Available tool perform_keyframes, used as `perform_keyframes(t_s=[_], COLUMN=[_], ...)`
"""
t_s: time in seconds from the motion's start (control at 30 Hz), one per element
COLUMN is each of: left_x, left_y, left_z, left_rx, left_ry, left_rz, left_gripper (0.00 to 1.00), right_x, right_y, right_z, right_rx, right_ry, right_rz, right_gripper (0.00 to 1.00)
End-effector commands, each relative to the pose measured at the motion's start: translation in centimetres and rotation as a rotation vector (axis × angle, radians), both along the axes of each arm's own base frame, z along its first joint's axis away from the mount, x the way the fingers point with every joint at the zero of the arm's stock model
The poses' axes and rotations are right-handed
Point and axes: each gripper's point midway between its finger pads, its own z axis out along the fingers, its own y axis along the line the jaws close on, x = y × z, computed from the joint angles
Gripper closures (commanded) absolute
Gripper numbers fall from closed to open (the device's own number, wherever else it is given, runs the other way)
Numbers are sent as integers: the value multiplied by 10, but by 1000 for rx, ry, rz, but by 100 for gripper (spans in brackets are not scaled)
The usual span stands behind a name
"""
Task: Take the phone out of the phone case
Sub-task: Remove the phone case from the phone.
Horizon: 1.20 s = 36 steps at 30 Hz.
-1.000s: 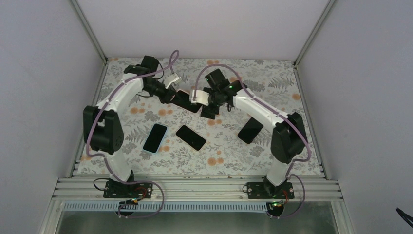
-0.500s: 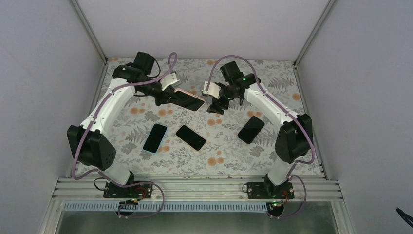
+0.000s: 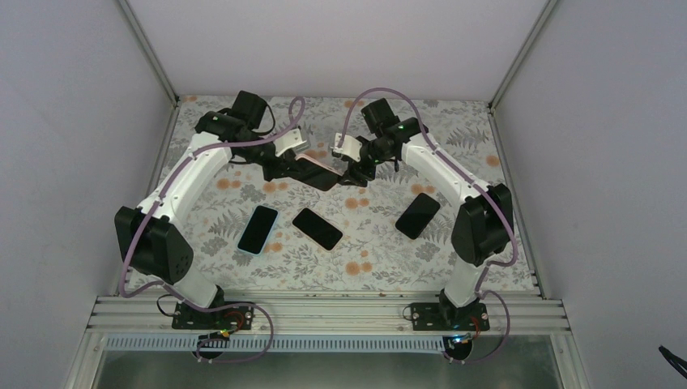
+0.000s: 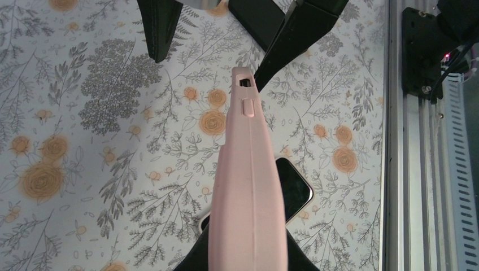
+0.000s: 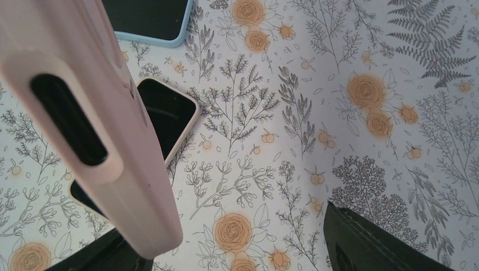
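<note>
The phone in its pink case [image 3: 318, 173] is held in the air over the back middle of the table, dark screen up. My left gripper [image 3: 285, 167] is shut on one end of it; in the left wrist view the pink case [image 4: 247, 186] runs edge-on up from my left gripper [image 4: 247, 261]. My right gripper [image 3: 353, 168] is open at the other end. Its fingers [image 4: 160, 28] straddle the case tip without closing. In the right wrist view the case [image 5: 96, 130] with its port slot lies against the left finger of my right gripper [image 5: 223, 228].
Three more phones lie on the floral table [image 3: 454, 130]: a blue-cased one [image 3: 258, 229], a pale-cased one [image 3: 317, 228] in the middle, and a black one [image 3: 417, 215] to the right. The aluminium rail [image 3: 324, 312] runs along the near edge.
The right gripper, which had pulled up and away half a second ago, has come back to the case's free end. The left arm has lifted the cased phone slightly.
</note>
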Motion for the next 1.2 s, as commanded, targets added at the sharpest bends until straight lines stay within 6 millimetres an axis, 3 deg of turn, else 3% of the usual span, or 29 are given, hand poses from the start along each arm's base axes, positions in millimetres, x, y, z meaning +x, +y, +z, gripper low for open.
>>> perform_keyframes(t_s=[0.0,0.33,0.63,1.03,1.17], left_x=[-21,-52,-76,-87,-88], left_y=[-11,-24,-43,-43,-42], left_z=[28,26,23,37,38], left_rx=[-74,-31,-12,18,31], left_ry=[-47,-47,-29,-56,-60], left_rz=[-74,-144,-212,-243,-247], left_gripper=[98,98,98,98,98], right_x=[21,58,72,94,94], right_y=[-2,-19,-26,-50,-54], right_z=[4,4,5,5,-4], right_rx=[22,31,31,17,3], right_ry=[-22,-27,-72,-95,-79], right_rz=[-41,-101,-141,-172,-169], right_gripper=[24,29,29,30,30])
